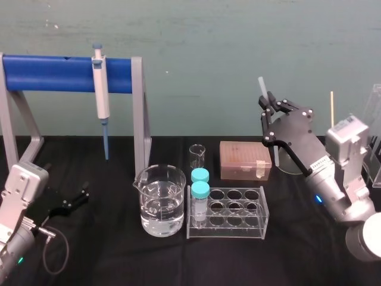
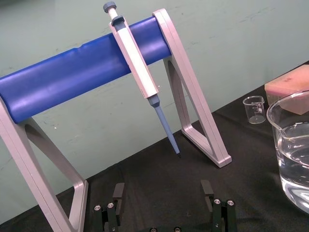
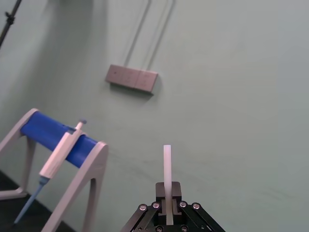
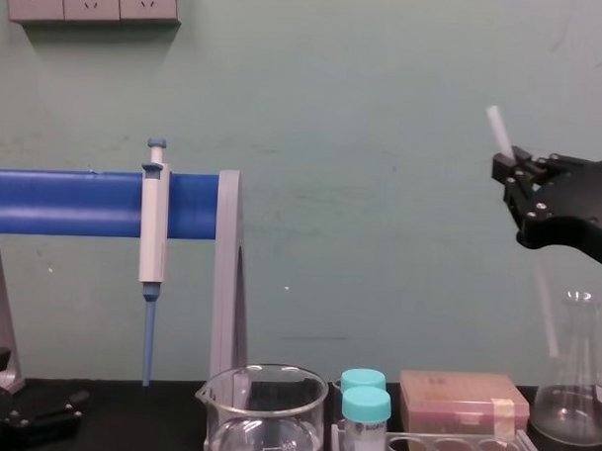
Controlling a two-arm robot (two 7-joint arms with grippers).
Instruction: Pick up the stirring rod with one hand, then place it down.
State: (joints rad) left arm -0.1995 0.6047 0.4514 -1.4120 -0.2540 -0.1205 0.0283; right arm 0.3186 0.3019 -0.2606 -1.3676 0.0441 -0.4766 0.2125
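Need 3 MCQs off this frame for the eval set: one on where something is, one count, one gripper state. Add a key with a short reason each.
1. Where is the stirring rod?
A) lying on the table
B) standing in the beaker
C) in the right gripper, up in the air

2. How many teal-capped tubes stand in the rack?
A) one
B) two
C) four

3. What state is the left gripper in?
A) open, holding nothing
B) shut on the pipette
C) shut on a tube

Key:
1 C, the rod sticks up from between the gripper's shut jaws, high above the rack.
2 B, two teal caps show at the rack's left end.
3 A, the left wrist view shows its jaws apart with nothing between them.
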